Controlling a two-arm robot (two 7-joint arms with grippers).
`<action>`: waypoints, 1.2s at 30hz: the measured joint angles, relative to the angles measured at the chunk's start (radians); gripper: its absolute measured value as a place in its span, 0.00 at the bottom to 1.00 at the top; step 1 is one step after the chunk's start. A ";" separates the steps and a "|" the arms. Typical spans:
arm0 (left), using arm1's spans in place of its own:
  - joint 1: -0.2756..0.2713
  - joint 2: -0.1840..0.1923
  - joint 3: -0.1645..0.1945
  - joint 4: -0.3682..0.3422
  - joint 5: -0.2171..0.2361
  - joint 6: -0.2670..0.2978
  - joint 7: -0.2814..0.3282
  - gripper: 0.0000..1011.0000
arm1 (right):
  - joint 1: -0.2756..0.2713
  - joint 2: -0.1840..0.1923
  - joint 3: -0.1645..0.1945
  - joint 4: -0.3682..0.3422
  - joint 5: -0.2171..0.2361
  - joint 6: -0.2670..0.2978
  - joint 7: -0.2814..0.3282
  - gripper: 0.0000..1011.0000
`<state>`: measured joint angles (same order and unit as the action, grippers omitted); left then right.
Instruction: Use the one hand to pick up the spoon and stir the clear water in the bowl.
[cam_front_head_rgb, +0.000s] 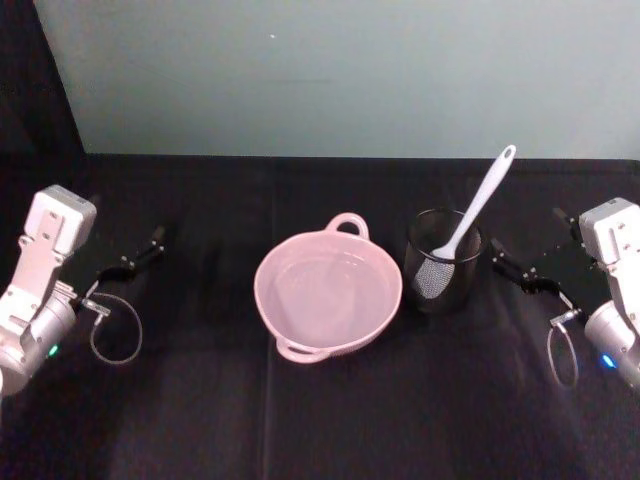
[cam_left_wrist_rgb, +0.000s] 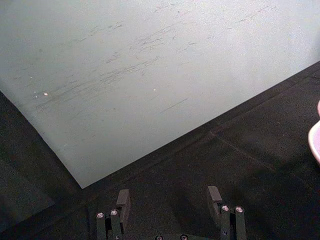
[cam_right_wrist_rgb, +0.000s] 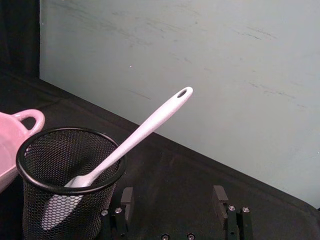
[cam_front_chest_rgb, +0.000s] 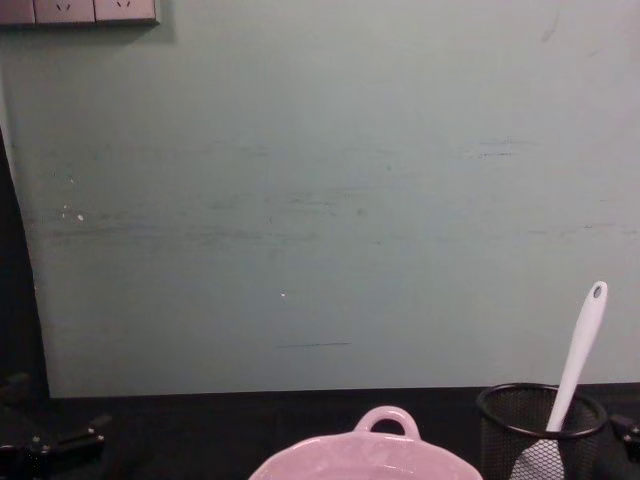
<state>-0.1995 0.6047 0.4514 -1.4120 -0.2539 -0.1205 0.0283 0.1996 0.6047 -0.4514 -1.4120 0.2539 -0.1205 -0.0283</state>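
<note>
The pale pink bowl (cam_front_head_rgb: 268, 300) sits mid-table, its loop handle at the far rim, and holds clear water (cam_front_head_rgb: 330, 288) that barely shows. To its right the white spoon (cam_front_head_rgb: 480, 205) stands head-down in a black wire-mesh cup (cam_front_head_rgb: 443, 265), its handle leaning up and to the right. My right gripper (cam_front_head_rgb: 520, 252) rests open on the table just right of the cup. Its wrist view has the open right gripper (cam_right_wrist_rgb: 172, 196) to the right of the cup (cam_right_wrist_rgb: 65, 175), with the spoon (cam_right_wrist_rgb: 145, 127) and the bowl (cam_right_wrist_rgb: 15, 130). My left gripper (cam_front_head_rgb: 135, 245) lies open at the far left.
A black cloth (cam_front_head_rgb: 320, 420) covers the table, which ends at a pale green wall (cam_front_head_rgb: 340, 70). The chest view has the bowl (cam_front_chest_rgb: 370, 455), the cup (cam_front_chest_rgb: 540, 420) and the spoon (cam_front_chest_rgb: 580, 340) low in front of that wall. Cable loops hang beside both wrists.
</note>
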 joint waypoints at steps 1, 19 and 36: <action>0.000 0.000 0.000 0.000 0.000 0.000 0.000 1.00 | 0.000 0.000 0.000 0.000 0.000 0.000 0.000 0.99; 0.000 0.000 0.000 0.000 0.000 0.000 0.000 1.00 | -0.082 0.048 0.093 -0.127 0.068 0.039 0.037 0.99; 0.000 0.000 0.000 0.000 0.000 0.000 0.000 1.00 | -0.038 0.022 0.251 -0.171 0.591 0.353 0.367 0.99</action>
<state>-0.1995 0.6046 0.4514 -1.4120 -0.2539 -0.1205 0.0283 0.1620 0.6263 -0.2007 -1.5831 0.8449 0.2328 0.3384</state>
